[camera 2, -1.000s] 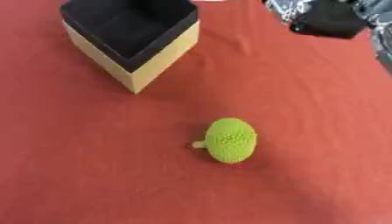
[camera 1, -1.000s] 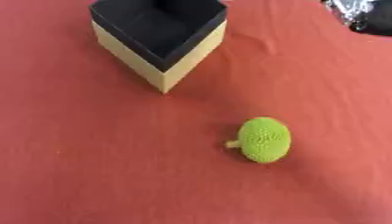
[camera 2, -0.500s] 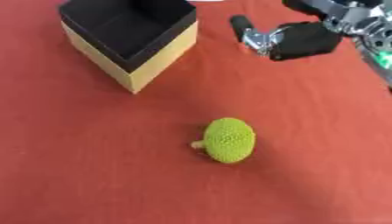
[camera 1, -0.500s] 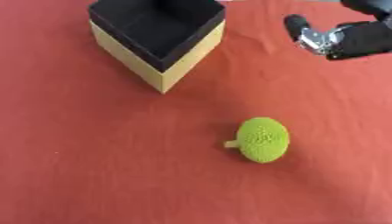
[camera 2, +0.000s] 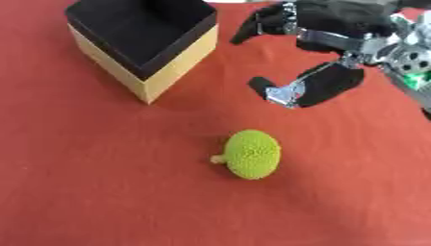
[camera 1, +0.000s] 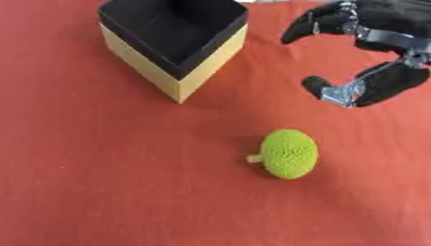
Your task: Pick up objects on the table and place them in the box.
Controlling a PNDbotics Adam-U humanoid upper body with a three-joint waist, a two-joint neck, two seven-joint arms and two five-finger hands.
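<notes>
Right hand at 1–2 o'clock over the red bench, thumb and fingers spread apart, holding nothing. Green knitted fruit with small yellow stem lies near centre, at about 7 o'clock from the hand, apart from it. Box, yellow walls, black inside, at 11 o'clock. Left hand isn't visible.

Matt red cloth over the desk. Knobbly green knitted fruit; box with smooth tan walls, matt black lining. Black hand with shiny metal joints.
</notes>
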